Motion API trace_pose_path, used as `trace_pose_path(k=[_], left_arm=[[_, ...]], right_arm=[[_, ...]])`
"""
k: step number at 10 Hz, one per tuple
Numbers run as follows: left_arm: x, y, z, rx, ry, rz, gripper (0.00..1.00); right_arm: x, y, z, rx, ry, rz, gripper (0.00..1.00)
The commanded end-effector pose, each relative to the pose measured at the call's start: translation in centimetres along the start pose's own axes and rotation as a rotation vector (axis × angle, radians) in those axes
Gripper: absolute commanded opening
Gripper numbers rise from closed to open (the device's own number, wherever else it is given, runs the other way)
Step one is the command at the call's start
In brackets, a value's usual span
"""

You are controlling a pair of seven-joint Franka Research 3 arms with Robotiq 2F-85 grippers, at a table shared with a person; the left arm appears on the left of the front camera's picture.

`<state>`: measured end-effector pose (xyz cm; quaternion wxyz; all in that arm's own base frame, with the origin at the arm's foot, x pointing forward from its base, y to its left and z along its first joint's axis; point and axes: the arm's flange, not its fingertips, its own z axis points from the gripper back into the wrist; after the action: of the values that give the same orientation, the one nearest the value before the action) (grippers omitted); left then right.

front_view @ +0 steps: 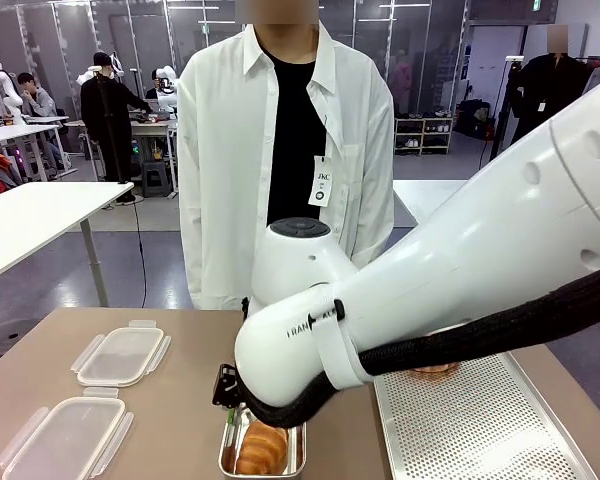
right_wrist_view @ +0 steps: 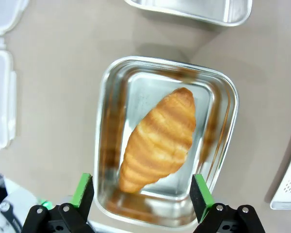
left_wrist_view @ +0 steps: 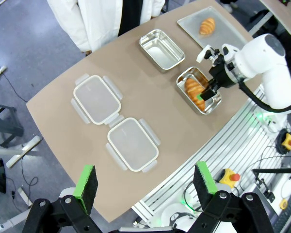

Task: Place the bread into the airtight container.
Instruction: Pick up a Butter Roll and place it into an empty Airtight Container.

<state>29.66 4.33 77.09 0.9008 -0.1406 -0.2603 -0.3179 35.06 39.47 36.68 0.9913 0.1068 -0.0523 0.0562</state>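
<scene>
Right gripper [right_wrist_view: 141, 190] is hanging spread wide and empty, croissant [right_wrist_view: 157, 138] lying straight below it inside a tin [right_wrist_view: 228, 126]. Looking like that one's done; a second croissant [left_wrist_view: 207, 25] is sitting on the tray [left_wrist_view: 228, 34] off to its side, with an empty tin [left_wrist_view: 161, 49] waiting nearby. Left gripper [left_wrist_view: 145, 187] is gaping too.

The right arm [front_view: 460, 290] is a glossy white rounded shell with shallow round recesses. It carries dark lettering [front_view: 308, 322] beside a white band [front_view: 332, 345] that clamps a black ribbed cable sleeve [front_view: 500, 325]. The left gripper [left_wrist_view: 144, 179] and right gripper [right_wrist_view: 141, 190] have black linkages with silver screws and green pads [right_wrist_view: 82, 190]. The person [front_view: 280, 150] wears an open white shirt [front_view: 215, 160] over a black top [front_view: 295, 140], with a white tag [front_view: 322, 182].
</scene>
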Motion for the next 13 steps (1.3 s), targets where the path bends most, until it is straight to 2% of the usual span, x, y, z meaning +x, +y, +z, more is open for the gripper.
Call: trace_pose_path(k=[1,2,3,6,9,11,13], left_arm=[[-0.1,-0.1,0.1,-0.009,0.001,-0.019,1.00],[-0.1,-0.1,0.1,-0.009,0.001,-0.019,1.00],[-0.1,-0.1,0.1,-0.009,0.001,-0.019,1.00],[-0.1,-0.1,0.1,-0.009,0.001,-0.019,1.00],[-0.1,-0.1,0.1,-0.009,0.001,-0.019,1.00],[-0.1,-0.1,0.1,-0.009,0.001,-0.019,1.00],[-0.1,-0.1,0.1,-0.009,0.001,-0.019,1.00]], right_arm=[[-0.4,-2.3,6.2,0.023,0.038,0.092,1.00],[-0.5,-3.1,9.4,-0.012,0.030,0.146,1.00],[-0.7,-3.8,12.8,0.023,0.055,0.197,1.00],[-2.3,-8.5,24.3,0.018,0.031,0.359,1.00],[-5.8,-14.9,35.8,0.044,-0.108,0.468,1.00],[-7.9,-19.4,40.9,0.013,-0.173,0.505,1.00],[-7.9,-24.0,43.9,0.003,-0.207,0.515,1.00]])
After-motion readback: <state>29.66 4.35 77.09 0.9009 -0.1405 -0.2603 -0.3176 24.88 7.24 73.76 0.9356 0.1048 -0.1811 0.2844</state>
